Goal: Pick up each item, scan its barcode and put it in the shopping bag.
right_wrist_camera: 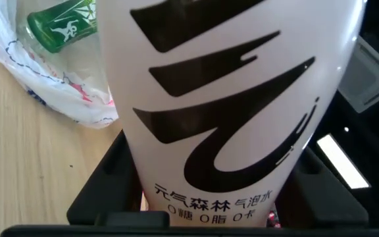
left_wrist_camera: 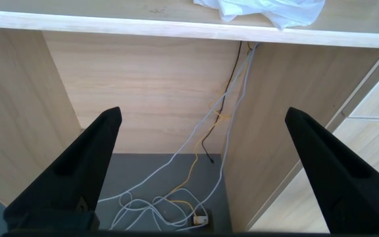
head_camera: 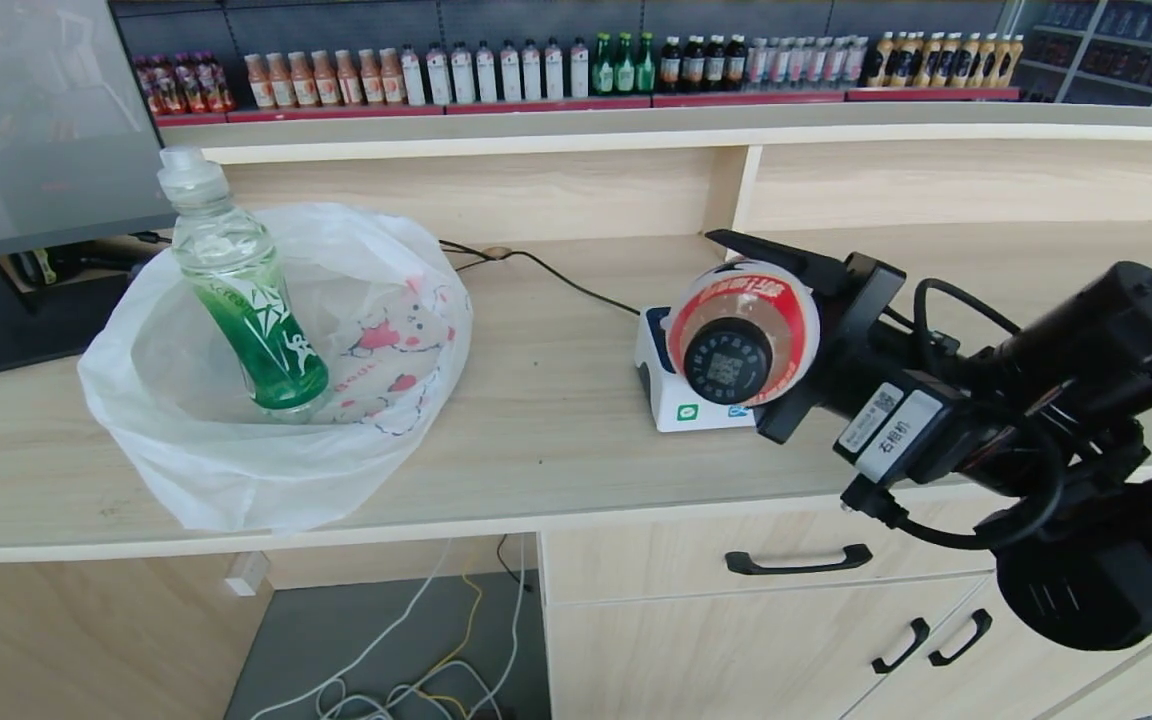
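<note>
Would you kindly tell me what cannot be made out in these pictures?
Head view: held bottle hides most of the scanner.
Right wrist view: picture edges crop the held bottle; no barcode visible.
Same view: held bottle and top edge cut off the green bottle.

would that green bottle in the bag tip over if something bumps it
Probably yes: the green bottle is tall, narrow and stands leaning, so a bump would likely topple it. The shopping bag looks like thin, floppy film, so it offers little support. Being round, the bottle may roll inside the bag once down.
</note>
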